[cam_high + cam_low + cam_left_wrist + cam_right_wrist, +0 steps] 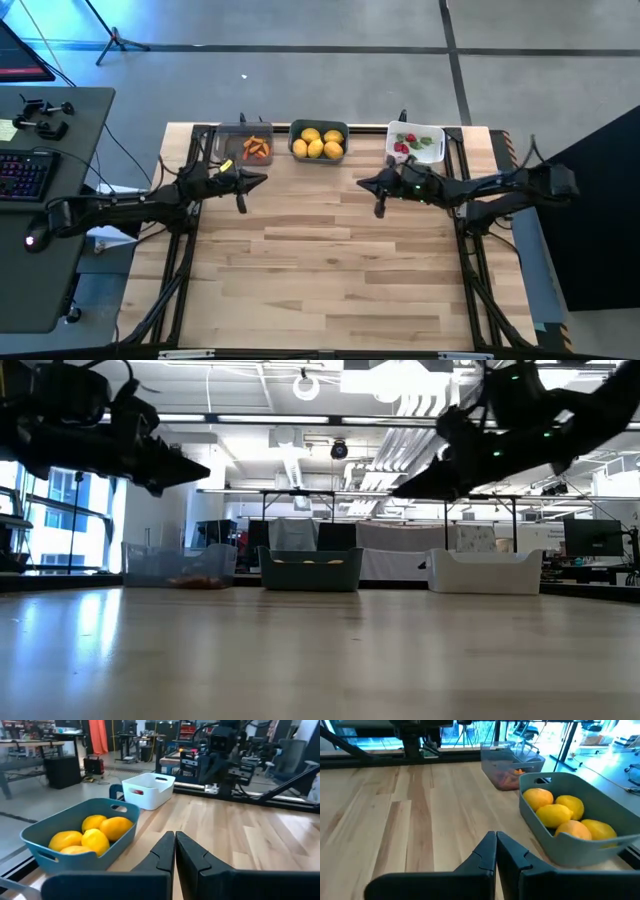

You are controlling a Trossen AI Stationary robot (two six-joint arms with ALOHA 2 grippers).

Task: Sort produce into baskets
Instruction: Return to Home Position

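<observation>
Three bins stand in a row at the table's far edge. The clear-grey bin (245, 146) holds orange carrots (257, 149). The teal bin (318, 141) holds yellow lemons (92, 836); it also shows in the right wrist view (570, 815). The white bin (415, 144) holds red and green bits (404, 143). My left gripper (262, 179) is shut and empty, raised above the table just near of the clear-grey bin. My right gripper (362, 183) is shut and empty, raised just near of the white bin.
The wooden table (330, 270) stretches bare from the bins to its near edge. A desk with a keyboard (25, 172) stands off the table's left. Both arms reach in from the table's sides, raised and just near of the bins' near walls.
</observation>
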